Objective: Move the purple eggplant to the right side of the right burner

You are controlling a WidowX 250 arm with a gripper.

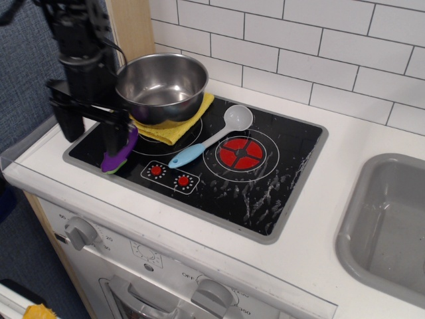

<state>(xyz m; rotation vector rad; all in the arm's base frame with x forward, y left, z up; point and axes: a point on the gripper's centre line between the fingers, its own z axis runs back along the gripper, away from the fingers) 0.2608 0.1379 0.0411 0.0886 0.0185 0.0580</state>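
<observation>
The purple eggplant [123,153] lies flat on the left part of the black cooktop, green stem end toward the front; its upper half is hidden behind a finger. My black gripper [93,133] has come down at the cooktop's left edge with its jaws wide apart. One finger [118,137] stands over the eggplant, the other [66,123] to its left near the cooktop's edge. It holds nothing. The right burner [240,153], a red disc in white rings, is in the middle of the cooktop, with bare black glass to its right.
A steel pot [161,86] sits on a yellow cloth [178,126] over the back-left burner, close to my gripper. A blue-handled white spoon [209,139] lies diagonally beside the right burner. Two red dial marks [169,175] are in front. A grey sink [392,219] is at the right.
</observation>
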